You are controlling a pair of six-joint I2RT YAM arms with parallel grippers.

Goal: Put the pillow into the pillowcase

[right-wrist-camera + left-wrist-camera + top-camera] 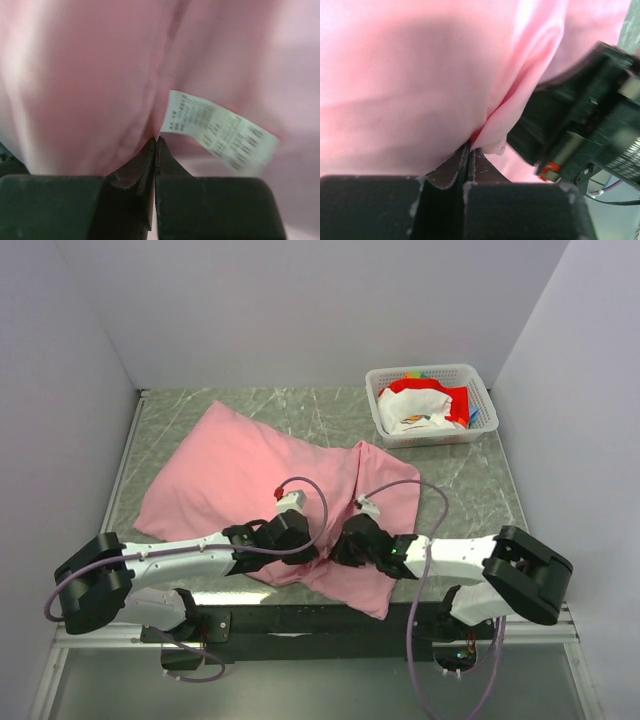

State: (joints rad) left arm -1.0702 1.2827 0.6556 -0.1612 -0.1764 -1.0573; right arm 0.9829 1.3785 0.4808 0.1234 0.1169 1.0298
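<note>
The pink pillowcase (250, 470) lies spread across the table, puffed up at its back left. The pillow is hidden; no cream fabric shows anywhere. My left gripper (312, 552) is shut on a fold of the pink cloth near the table's front edge; in the left wrist view its tips (469, 148) pinch the fold. Close to its right, my right gripper (338, 548) is also shut on the pillowcase (90, 75). Its tips (156, 140) meet on a seam just left of the white sewn label (220, 132). The right gripper's black body (580, 115) shows in the left wrist view.
A white plastic basket (480, 390) with red and white cloth items stands at the back right. Bare grey marbled tabletop (470, 480) lies between the basket and the pillowcase. Walls close in the left, back and right sides.
</note>
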